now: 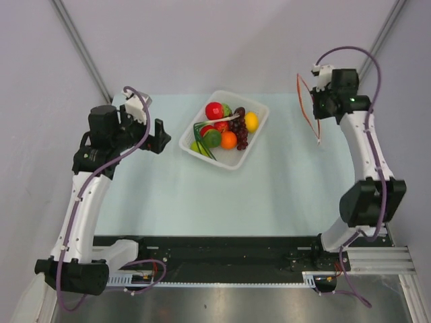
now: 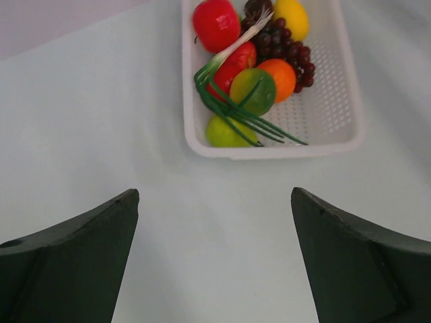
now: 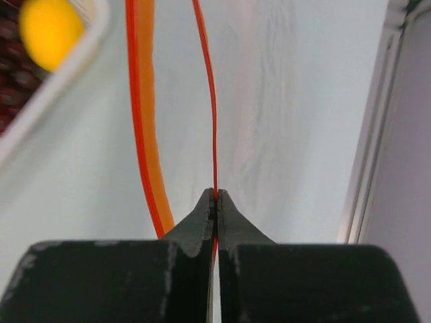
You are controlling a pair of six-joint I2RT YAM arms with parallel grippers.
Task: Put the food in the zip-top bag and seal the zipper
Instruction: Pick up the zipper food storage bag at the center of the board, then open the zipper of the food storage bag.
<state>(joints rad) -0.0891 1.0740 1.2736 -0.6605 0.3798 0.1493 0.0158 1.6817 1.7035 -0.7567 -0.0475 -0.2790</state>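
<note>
The right gripper (image 3: 215, 198) has its dark, wedge-shaped fingers pressed together on the thin orange-red zipper (image 3: 210, 101) of the zip-top bag (image 3: 259, 114), pinching one lip of the mouth. The bag hangs off the table, its clear film soft and faintly wrinkled. The other lip bows away to the left as a wider orange band, so the mouth gapes. From above, the strip reads as a narrow loop beside the raised right wrist, well apart from the tray (image 1: 254, 142).

The left gripper (image 2: 214, 195) hovers over the smooth, pale blue-green table (image 1: 202, 202) with its matte black fingers spread wide and holding nothing, just short of the tray.

The food lies in that rigid white tray, rectangular with rounded corners and a perforated floor. It holds a glossy red apple (image 2: 215, 23), a round orange (image 2: 279, 77), a yellow lemon (image 2: 291, 17), two smooth green fruits (image 2: 252, 91), a knobbly dark purple grape bunch (image 2: 289, 50), and a green spring onion fanned over the pile.
</note>
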